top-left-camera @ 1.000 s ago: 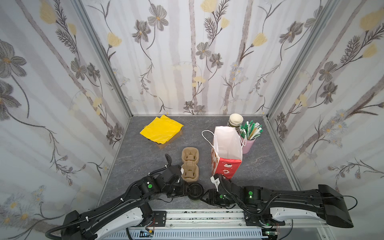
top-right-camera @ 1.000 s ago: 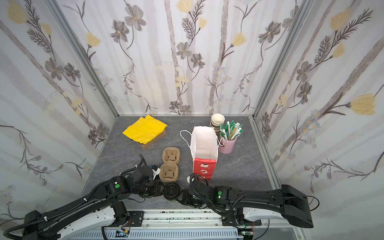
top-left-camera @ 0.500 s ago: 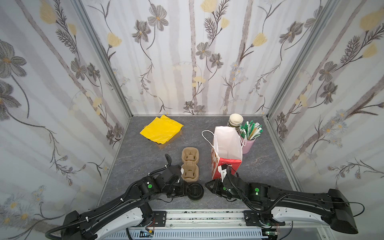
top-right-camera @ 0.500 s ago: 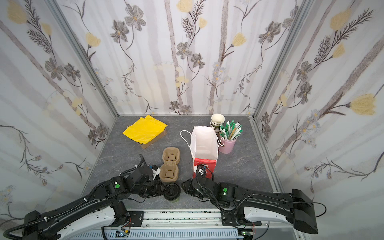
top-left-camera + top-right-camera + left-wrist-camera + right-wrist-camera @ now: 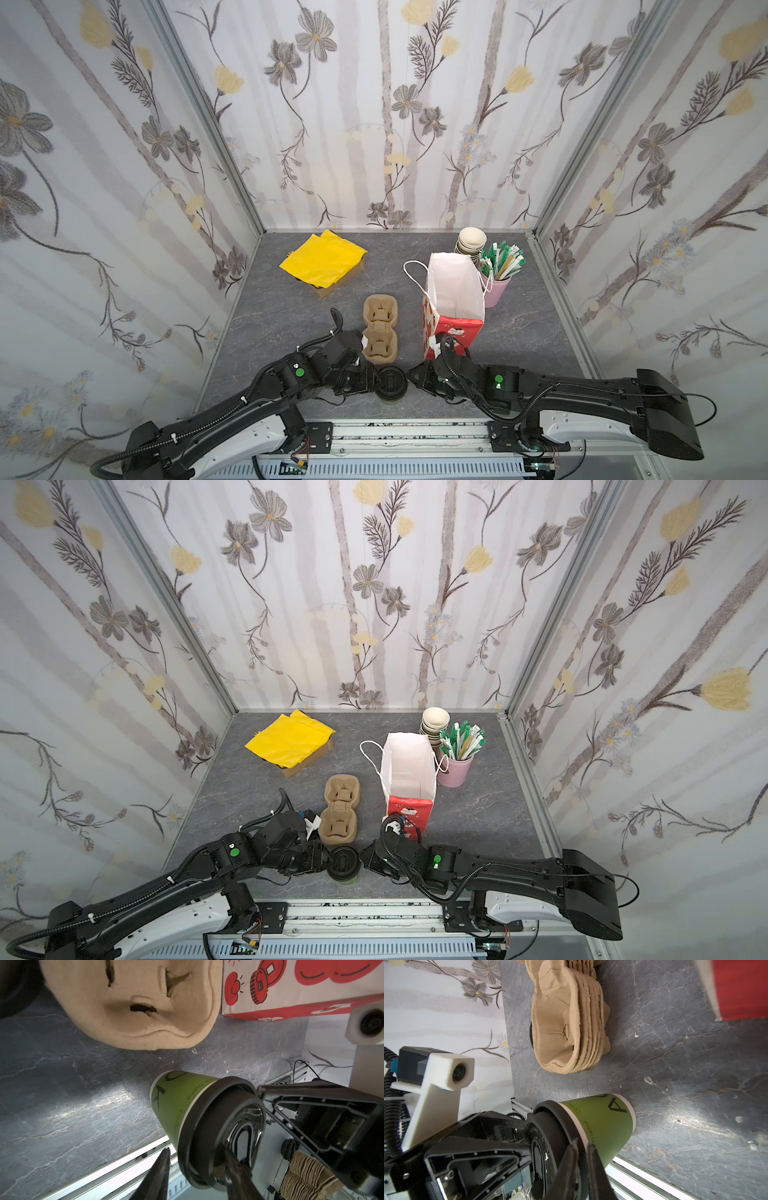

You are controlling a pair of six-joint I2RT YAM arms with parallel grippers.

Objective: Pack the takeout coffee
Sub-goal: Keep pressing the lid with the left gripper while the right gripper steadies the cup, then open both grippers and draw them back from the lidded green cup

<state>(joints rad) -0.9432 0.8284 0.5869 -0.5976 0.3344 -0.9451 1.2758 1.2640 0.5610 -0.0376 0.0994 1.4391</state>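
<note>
Right claw (image 5: 581, 1146) reached coffee (image 5: 604, 1124), wrist-only pinch

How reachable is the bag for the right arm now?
Probably yes. The bag stands open just beyond the right gripper, with nothing between. But that gripper sits at the lid of the cup, low, so it would have to rise to the bag's mouth.

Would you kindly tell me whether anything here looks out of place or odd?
The takeout coffee stands very close to the front edge of the table, with the left pincer at its lid and the right pincer pinching the lid's rim; a stray nudge might tip it off. Nothing looks spilled or damaged.
</note>
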